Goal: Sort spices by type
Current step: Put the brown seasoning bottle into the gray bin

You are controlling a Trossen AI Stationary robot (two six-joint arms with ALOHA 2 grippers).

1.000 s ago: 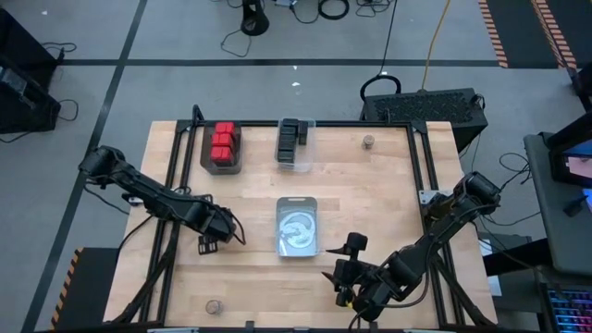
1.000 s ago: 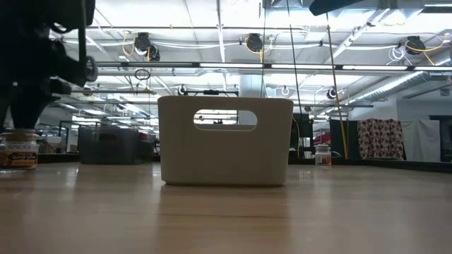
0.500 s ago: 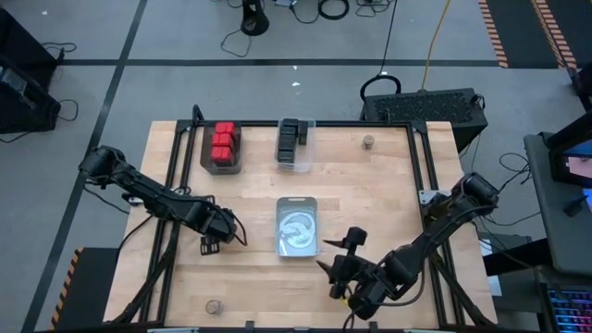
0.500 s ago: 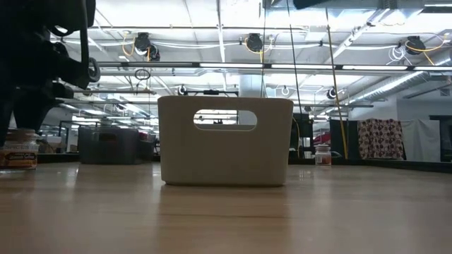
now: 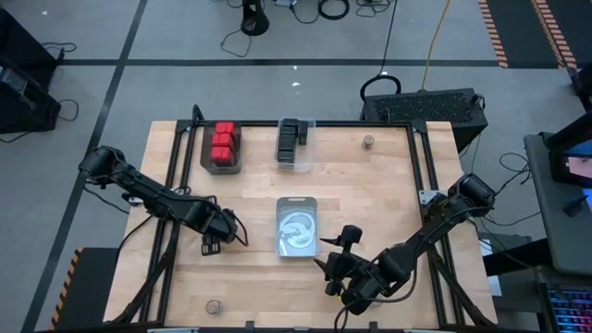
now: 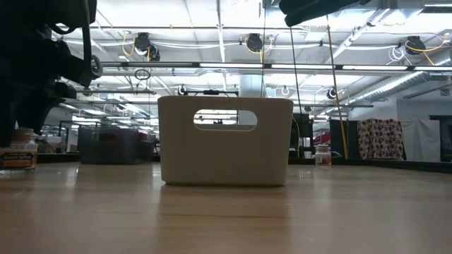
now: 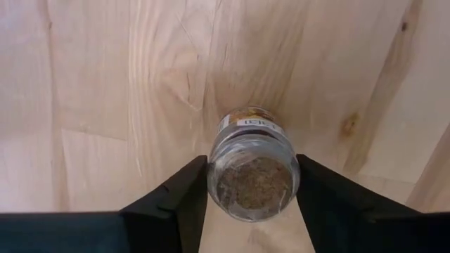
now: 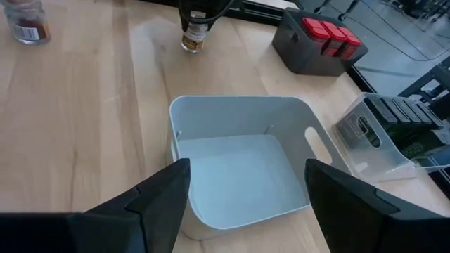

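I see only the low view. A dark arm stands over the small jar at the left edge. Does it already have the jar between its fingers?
Observer: Yes. The left gripper has one finger against each side of the jar, and the jar stands upright on the table.
Operator: Thank you. From the side I cannot look into the white bin. Is something inside?
Observer: No. The right wrist view looks down into the white bin, and its floor is bare.

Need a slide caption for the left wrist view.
Left pincer closing around a round spice jar standing on the wooden table.
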